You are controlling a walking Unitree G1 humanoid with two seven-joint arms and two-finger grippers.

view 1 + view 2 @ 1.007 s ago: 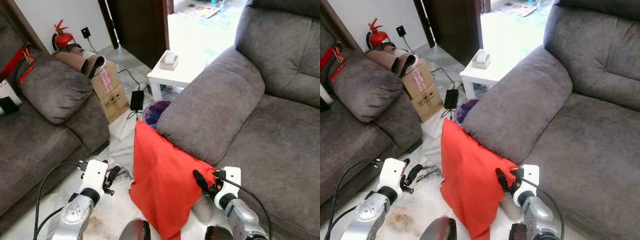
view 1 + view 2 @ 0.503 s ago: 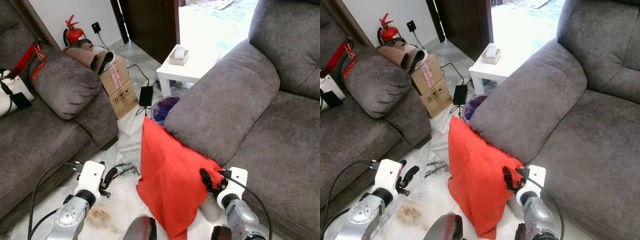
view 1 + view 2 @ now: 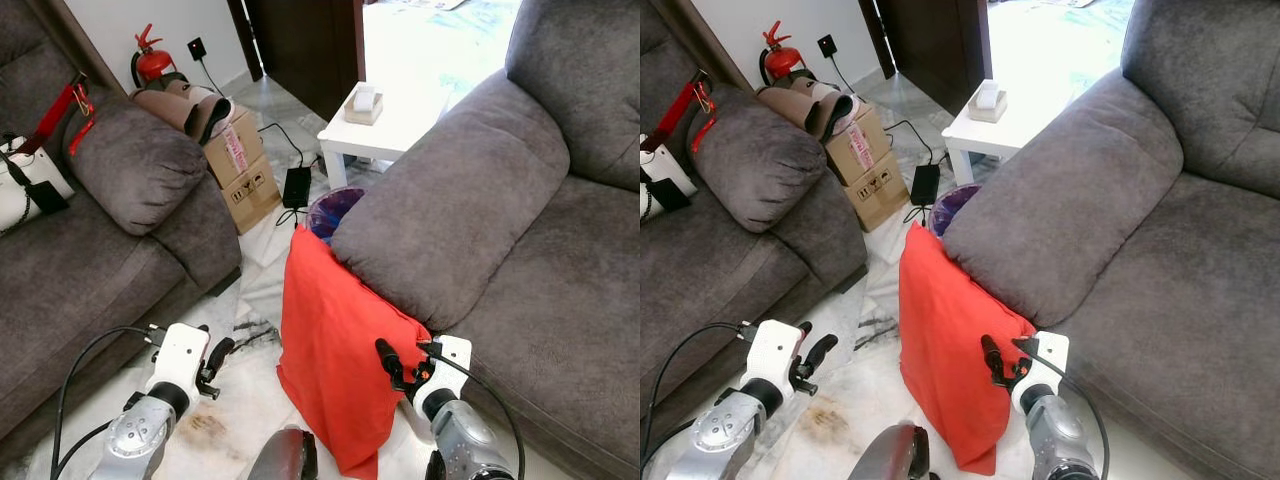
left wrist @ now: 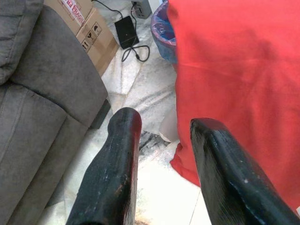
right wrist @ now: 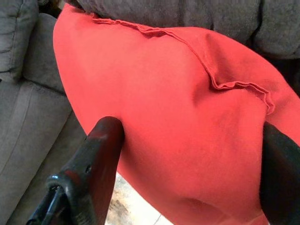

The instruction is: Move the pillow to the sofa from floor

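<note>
Right gripper (image 5: 187, 154) spread wide, fingers straddling red pillow (image 3: 335, 350); left gripper (image 4: 164, 154) parted, empty, beside pillow.

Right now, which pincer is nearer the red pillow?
Right. The right pincer is open against the red pillow, fingers straddling its edge by the sofa arm. The left pincer hangs open over the floor beside it, apart.

The upper right edge of the red pillow (image 3: 335, 350) rests against the grey sofa armrest (image 3: 445, 210). A purple bin (image 3: 330, 212) at centre frame is partly covered by the pillow's top corner. At the far left, a white bag (image 3: 28, 190) is cut off by the frame edge. The tips of the right gripper (image 5: 187, 164) are lost against the pillow, one finger being cropped at the wrist view's right edge.
</note>
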